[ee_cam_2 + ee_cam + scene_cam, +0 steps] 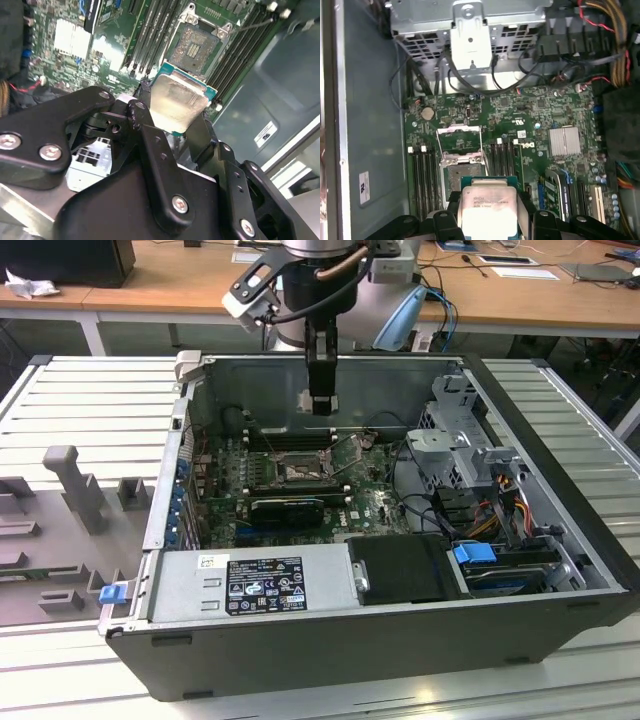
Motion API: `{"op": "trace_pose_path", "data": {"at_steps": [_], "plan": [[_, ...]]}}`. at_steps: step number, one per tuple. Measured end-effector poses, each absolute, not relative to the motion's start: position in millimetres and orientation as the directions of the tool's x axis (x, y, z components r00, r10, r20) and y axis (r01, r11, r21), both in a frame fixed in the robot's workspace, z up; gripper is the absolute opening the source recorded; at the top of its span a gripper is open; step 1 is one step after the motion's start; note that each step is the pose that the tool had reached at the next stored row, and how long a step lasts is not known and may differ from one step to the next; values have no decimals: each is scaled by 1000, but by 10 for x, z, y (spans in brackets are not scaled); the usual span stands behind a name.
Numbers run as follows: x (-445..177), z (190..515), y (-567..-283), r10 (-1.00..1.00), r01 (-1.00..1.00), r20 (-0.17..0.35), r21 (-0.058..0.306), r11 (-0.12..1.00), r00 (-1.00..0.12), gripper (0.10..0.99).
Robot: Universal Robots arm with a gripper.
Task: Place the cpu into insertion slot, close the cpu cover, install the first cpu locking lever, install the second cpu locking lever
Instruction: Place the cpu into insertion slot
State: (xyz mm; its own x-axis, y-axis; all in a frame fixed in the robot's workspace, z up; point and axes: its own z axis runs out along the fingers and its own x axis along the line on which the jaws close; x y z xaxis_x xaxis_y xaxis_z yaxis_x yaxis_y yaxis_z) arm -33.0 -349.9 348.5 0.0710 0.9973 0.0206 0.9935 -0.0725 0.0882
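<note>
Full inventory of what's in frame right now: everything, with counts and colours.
computer case: 1, dark grey, open, on the table
table: 1, silver slats, under the case
motherboard: 1, green, inside the case
insertion slot: 1, dark with a brownish centre, on the motherboard, empty
cpu cover: 1, silver-grey, flipped open beside the slot
heatsink: 1, silver, finned, on the motherboard
power supply: 1, silver, along the case's near wall in the exterior view
cpu: 1, pale silver, held over the motherboard, not yet in the slot
tool: 1, black, shut on the cpu
arm: 1, black and grey, above the case
</note>
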Motion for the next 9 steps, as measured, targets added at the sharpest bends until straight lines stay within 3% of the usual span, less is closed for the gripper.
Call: {"op": "trace_pose_path", "data": {"at_steps": [9], "plan": [[-330, 3446, -3499, 999, 995, 21, 87, -50, 49, 529]]}}
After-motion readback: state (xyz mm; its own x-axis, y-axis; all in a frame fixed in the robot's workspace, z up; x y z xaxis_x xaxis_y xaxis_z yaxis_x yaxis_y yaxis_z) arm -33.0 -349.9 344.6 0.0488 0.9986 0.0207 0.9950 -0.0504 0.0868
